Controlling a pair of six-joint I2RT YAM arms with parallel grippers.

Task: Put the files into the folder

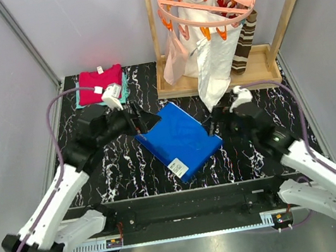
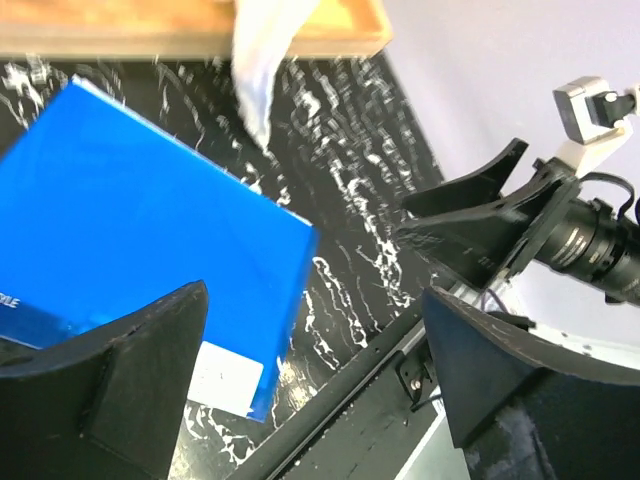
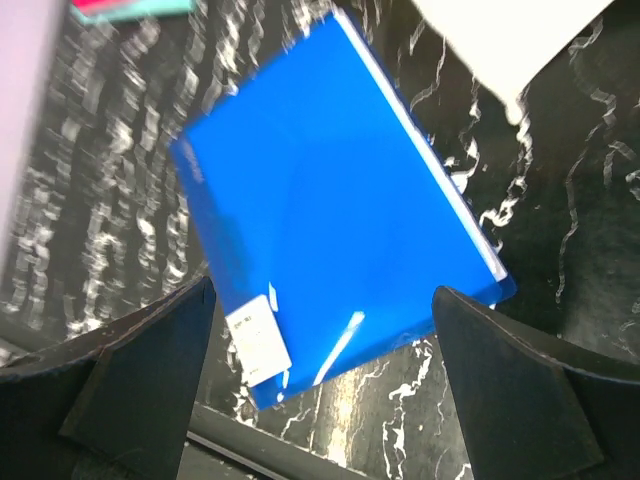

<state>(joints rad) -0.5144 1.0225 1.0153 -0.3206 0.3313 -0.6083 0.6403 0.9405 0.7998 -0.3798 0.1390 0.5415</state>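
Top external: one blue folder [image 1: 179,138]

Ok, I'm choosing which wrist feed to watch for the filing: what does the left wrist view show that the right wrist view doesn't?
Only the left wrist view: the wooden rack base and the right arm.
Only the right wrist view: the red and teal folded cloths, and the blue folder in full outline, with a thin white edge along one long side.
Both: the folder, its white label, the hanging white cloth, the marbled table, and each view's own fingers, apart and empty.
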